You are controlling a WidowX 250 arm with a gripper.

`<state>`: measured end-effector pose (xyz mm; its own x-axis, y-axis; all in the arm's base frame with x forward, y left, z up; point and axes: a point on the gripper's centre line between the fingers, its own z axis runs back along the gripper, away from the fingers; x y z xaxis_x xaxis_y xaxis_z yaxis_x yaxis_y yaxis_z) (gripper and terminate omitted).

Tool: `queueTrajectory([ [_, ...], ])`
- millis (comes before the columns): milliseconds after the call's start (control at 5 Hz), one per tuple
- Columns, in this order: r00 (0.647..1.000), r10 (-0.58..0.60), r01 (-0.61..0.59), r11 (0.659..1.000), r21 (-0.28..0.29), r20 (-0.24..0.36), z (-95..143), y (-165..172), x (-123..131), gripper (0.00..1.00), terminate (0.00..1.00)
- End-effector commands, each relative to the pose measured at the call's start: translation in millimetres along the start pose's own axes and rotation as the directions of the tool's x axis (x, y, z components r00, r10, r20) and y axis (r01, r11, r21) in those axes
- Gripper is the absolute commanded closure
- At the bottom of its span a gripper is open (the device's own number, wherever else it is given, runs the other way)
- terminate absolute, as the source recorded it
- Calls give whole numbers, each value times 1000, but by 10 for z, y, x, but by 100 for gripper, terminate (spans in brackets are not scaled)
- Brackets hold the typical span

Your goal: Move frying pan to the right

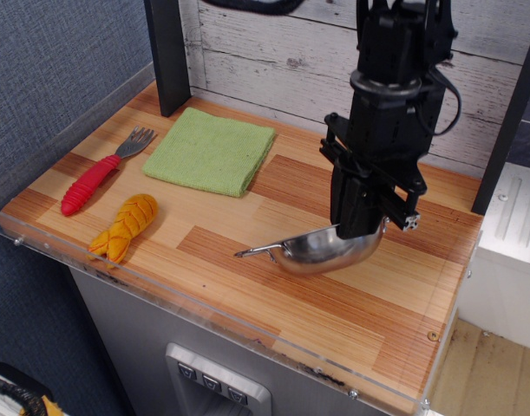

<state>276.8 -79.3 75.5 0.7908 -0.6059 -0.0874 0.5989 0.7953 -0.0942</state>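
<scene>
Single view, from above and in front of the counter.

Black robot arm gripper (362,227) points down over the right-centre of the striped wooden tabletop (247,303). Its fingers are clamped on the far rim of the shiny stainless-steel round frying pan (321,250). The contact point itself sits behind the black housing, so exactly how the pads meet the rim is hidden.

The pan is tilted, far edge raised toward the gripper, near edge low. Whether the underside touches the wood or hangs just clear cannot be told. One thin wire loop handle (258,251) sticks out from the pan's left side, low over the boards. The opposite handle is hidden behind the gripper.

The pan lies well apart from the other items, which are all on the left half of the table:
- Green square woven cloth (212,149), flat, near the back wall, beside the dark upright post (167,54).
- Fork with a red plastic handle and grey tines (100,173), left of the cloth, tines pointing toward the back.
- Yellow-orange ribbed plush toy (125,226), just in front of the fork, near the front edge.

A clear acrylic lip (143,282) runs along the table's front and left edges. White weathered plank wall (273,43) behind.

No brand marks, labels or writing can be read anywhere in view.
</scene>
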Motion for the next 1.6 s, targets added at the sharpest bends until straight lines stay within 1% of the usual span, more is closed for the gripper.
queueTrajectory([
  [0,999,-54,54,998,22,6,76,-4,-8,0,0],
  [200,994,-106,108,993,47,-33,57,-43,10,0,0],
  [400,989,-134,138,989,55,-60,39,-58,20,0,0],
  [600,991,-125,128,990,65,-47,105,8,-17,0,0],
  [800,987,102,-105,994,22,122,458,442,-286,0,0],
  [1000,918,333,-340,941,-8,216,733,962,-448,0,0],
  [1200,805,558,-558,827,-62,203,721,1382,-735,0,0],
  [1400,729,656,-660,750,-54,199,650,1336,-729,0,0],
])
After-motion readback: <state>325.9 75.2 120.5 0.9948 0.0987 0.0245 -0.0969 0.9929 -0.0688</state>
